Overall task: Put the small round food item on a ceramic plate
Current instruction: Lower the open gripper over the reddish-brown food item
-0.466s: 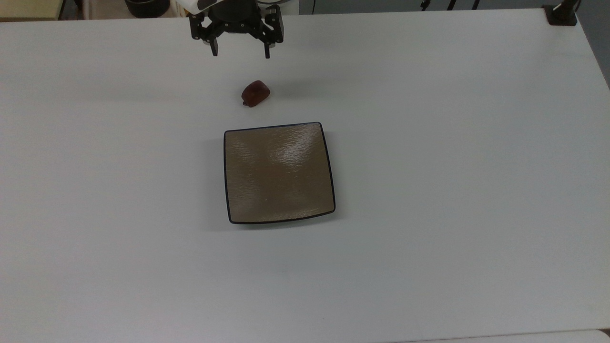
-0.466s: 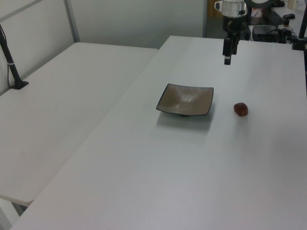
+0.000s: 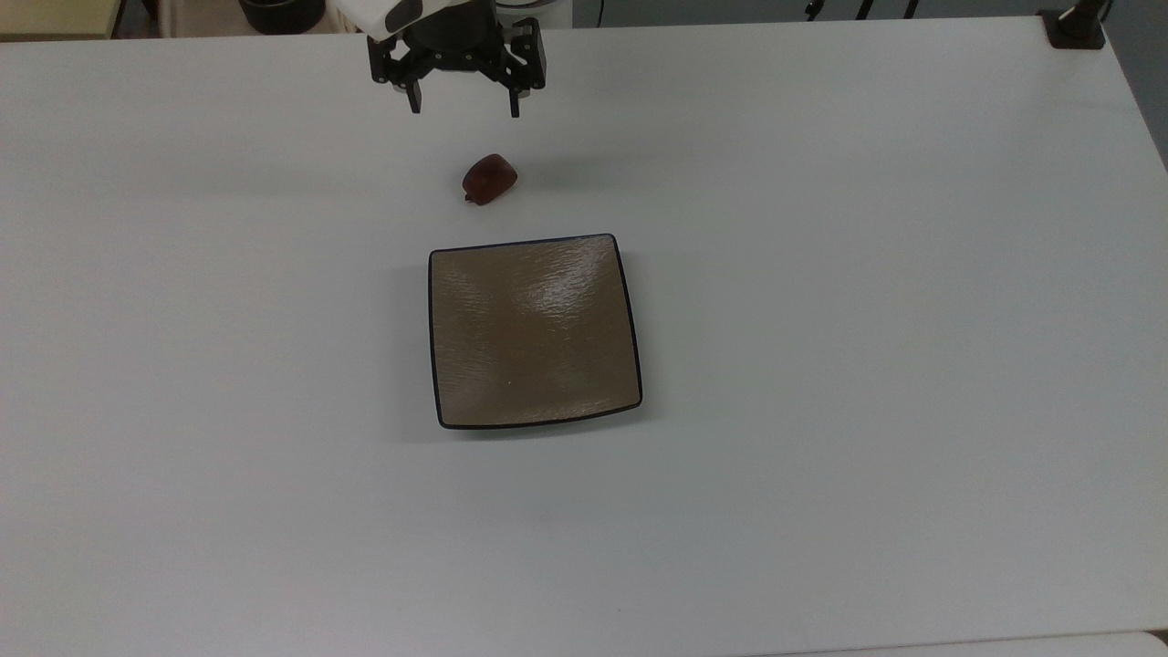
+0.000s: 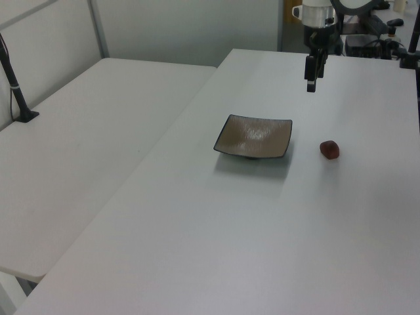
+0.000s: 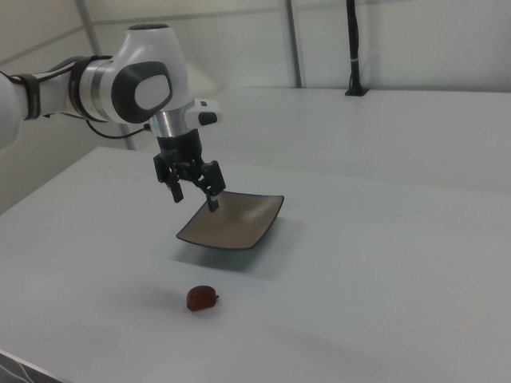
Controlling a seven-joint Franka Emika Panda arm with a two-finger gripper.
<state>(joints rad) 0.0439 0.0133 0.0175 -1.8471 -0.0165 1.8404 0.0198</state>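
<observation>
White bench (image 3: 821, 274), my end effector (image 3: 464, 102) hanging open above its far edge.

My two fingers are spread wide with nothing between them. The small round food item (image 3: 489, 178) lies on the bare bench, apart from the ceramic plate (image 3: 534, 331), between the plate and the bench edge under my end effector. In the top view my fingers sit just beyond the item toward the far edge. The right view shows my end effector (image 5: 194, 192) well clear of the surface, in front of the plate (image 5: 231, 222), with the item (image 5: 202, 298) nearer the camera. The left view shows a second white bench (image 4: 98, 131) adjoining.
</observation>
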